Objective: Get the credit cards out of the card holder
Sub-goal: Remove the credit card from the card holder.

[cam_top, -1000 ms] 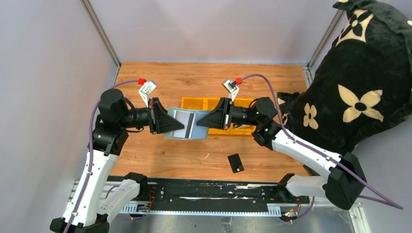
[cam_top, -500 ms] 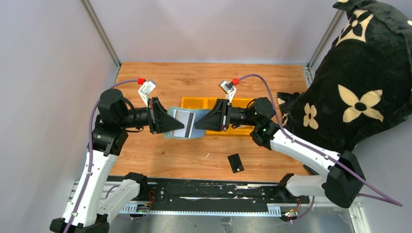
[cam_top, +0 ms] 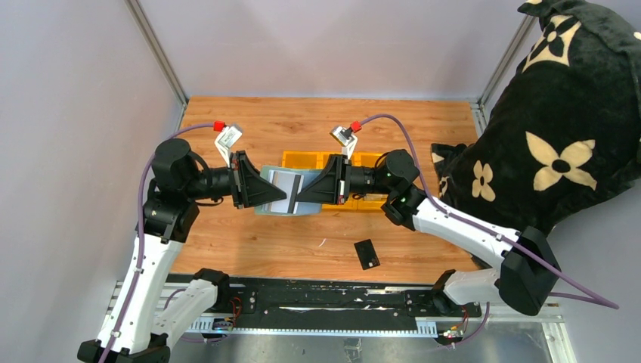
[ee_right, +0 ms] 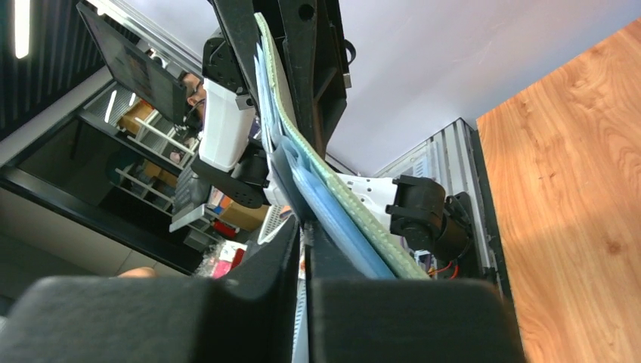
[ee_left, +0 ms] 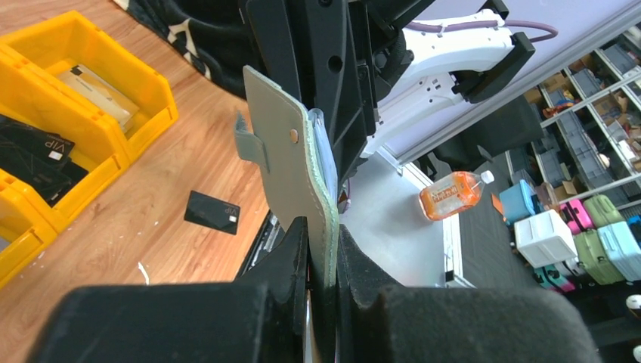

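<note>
Clamping the card holder (ee_left: 283, 151) by its left edge, the left gripper (cam_top: 264, 193) is holding it aloft just in front of the yellow bins (cam_top: 302, 159), jaws shut tight on it. The right gripper (cam_top: 301, 197) is pinching nearly closed on a thin inner layer; whether card or pocket lining cannot be told. A straight rightward pull along the pocket, against a firm left grip, looks best. Bare table (cam_top: 249, 242) is lying nearer, beside a black card (cam_top: 366, 253).
</note>
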Robot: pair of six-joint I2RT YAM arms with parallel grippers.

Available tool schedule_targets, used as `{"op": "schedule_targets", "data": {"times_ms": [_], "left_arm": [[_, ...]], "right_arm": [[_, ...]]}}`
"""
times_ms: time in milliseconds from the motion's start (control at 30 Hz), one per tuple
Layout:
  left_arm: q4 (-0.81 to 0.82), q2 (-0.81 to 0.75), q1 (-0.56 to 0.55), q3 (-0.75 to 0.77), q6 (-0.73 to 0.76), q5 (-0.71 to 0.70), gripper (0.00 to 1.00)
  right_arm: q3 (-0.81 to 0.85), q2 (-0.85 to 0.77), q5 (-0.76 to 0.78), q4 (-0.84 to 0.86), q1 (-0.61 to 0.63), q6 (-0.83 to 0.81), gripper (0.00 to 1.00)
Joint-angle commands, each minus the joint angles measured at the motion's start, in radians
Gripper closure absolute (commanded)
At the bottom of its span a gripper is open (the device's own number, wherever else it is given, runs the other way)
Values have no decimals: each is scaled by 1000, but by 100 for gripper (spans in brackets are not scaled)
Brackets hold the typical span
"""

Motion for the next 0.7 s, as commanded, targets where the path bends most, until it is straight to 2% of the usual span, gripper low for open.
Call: {"op": "schedule_targets", "data": {"times_ms": [0,100,200,433,567,667], "left_arm": [[-2,-1,-2,15,5,24,85],[2,3,-2,19,-9,46,76],[15,8,-2,18,-31,77,72],[22,9,-2,24,-43,95,72],[19,7,-2,30,-44,95,78],[19,7,-2,35,-45,95,78]], "right_arm": [[18,12,-15,54,12,-1,99],[-2,5,-16,52,11,-3,100],[-20,-8,-15,46,2,-8,100],[-42,-24,-15,30,-26,-5,100],[-55,-44,-18,13,-36,-11,100],[-72,-69,-17,-13,-44,-24,100]]}}
